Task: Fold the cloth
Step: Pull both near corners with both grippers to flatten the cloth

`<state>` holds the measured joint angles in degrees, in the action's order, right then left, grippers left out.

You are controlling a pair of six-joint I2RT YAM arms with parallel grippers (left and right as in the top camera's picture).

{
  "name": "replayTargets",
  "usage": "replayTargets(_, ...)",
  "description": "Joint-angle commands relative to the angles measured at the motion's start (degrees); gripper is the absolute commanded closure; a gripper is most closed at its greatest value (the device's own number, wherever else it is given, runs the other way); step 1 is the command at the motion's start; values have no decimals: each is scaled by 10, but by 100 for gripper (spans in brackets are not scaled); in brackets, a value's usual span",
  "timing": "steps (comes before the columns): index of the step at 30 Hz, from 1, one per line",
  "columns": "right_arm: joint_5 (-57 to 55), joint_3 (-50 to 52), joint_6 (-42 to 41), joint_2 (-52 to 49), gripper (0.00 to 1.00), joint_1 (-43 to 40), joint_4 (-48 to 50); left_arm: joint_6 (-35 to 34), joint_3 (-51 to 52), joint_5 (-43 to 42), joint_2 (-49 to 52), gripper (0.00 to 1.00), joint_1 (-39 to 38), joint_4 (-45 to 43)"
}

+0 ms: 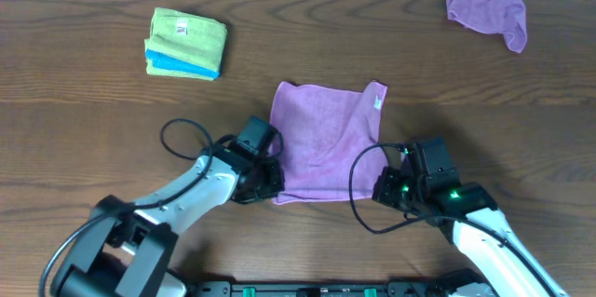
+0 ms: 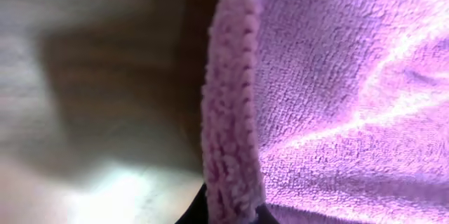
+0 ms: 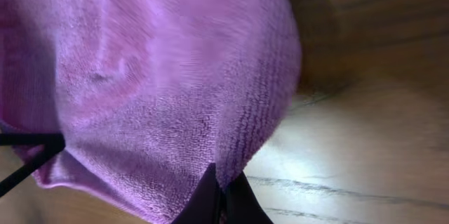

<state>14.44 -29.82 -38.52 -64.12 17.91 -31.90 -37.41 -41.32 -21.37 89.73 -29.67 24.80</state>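
The left jaws are pinched tight on the near-left corner of the purple cloth (image 1: 326,143), spread on the wooden bench (image 1: 93,101); the right jaws clamp its near-right corner.

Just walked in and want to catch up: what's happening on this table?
Two robot arms are working on the purple cloth spread in the middle of the table. The left hand is at its near left corner, the right hand at its near right corner. The right looks pinched on the hem; the left's grip is unclear. The cloth lies mostly flat. A folded green-and-blue stack and a crumpled purple rag lie farther back.
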Motion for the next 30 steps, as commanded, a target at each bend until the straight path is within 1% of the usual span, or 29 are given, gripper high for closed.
replayTargets(1, 12, -3, 13, 12, 99, 2, 3, 36, -12, -4, -50, 94, 24, 31)
replayTargets(4, 21, -9, 13, 31, 99, 2, 24, 40, -16, -27, -99, 94, 34, 39)
replayTargets(7, 14, -17, 13, 49, 99, 2, 45, 24, -20, -23, -136, 94, 35, 38)
replayTargets(10, 14, -27, 13, 57, 99, 2, 36, 21, -20, -20, -156, 94, 35, 48)
replayTargets(16, -5, -29, 13, 58, 99, 2, -51, 29, -20, 12, -160, 94, 35, 123)
replayTargets(20, -27, -29, 13, 67, 99, 2, -91, 38, -20, 17, -160, 94, 35, 144)
replayTargets(30, -56, -29, 21, 102, 99, 2, -86, 40, -20, 19, -160, 94, 35, 143)
